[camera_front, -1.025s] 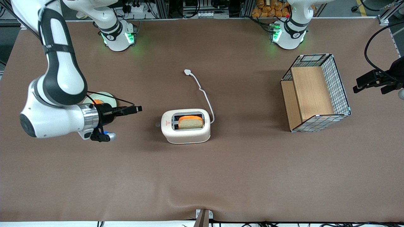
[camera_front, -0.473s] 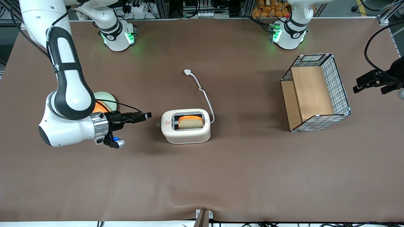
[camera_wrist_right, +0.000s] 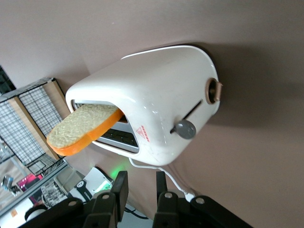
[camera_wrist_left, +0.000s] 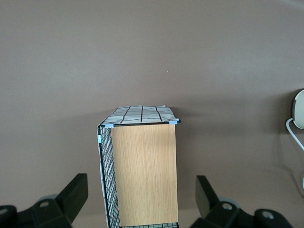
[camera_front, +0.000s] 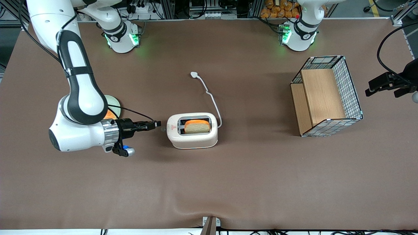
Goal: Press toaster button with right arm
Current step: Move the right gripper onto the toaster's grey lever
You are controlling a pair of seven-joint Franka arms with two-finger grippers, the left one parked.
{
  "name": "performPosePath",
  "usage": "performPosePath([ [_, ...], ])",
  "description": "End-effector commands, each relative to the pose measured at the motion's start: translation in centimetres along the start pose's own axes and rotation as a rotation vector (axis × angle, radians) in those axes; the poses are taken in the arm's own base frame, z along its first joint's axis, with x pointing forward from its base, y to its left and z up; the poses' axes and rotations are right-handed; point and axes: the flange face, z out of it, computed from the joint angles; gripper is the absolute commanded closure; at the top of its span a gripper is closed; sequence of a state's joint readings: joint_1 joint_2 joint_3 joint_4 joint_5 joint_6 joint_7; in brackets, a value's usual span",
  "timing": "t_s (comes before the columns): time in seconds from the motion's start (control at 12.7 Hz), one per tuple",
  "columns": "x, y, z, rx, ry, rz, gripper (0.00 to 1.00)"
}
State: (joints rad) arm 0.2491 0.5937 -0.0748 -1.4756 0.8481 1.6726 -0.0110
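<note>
Black pincer (camera_front: 158, 123) nearly clenched, empty | just beside toaster button (camera_front: 163, 129) | toaster (camera_front: 192, 130) holds bread (camera_front: 197, 126)

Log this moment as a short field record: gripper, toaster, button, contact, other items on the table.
gripper: beside the toaster's narrow end, fingers nearly together, holding nothing
toaster: upright on the table, a bread slice standing in one slot
toaster button: grey knob, at the upper end of its slot
contact: none visible; small gap remains
cord: white cord, unplugged
other items: wire basket toward the parked arm's end; plate partly hidden under the right arm
</note>
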Motion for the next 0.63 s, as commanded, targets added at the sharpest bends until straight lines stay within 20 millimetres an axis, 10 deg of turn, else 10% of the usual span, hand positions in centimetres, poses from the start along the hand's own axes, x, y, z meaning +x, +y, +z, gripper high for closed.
performPosePath([
  [0.0,1.59,1.44,1.16,0.068,-0.008,-0.086,0.85],
  [0.08,1.73,1.62,1.36,0.071,-0.009,-0.088,1.00],
  [0.55,2.14,1.60,1.80,0.064,0.011,-0.089,1.00],
])
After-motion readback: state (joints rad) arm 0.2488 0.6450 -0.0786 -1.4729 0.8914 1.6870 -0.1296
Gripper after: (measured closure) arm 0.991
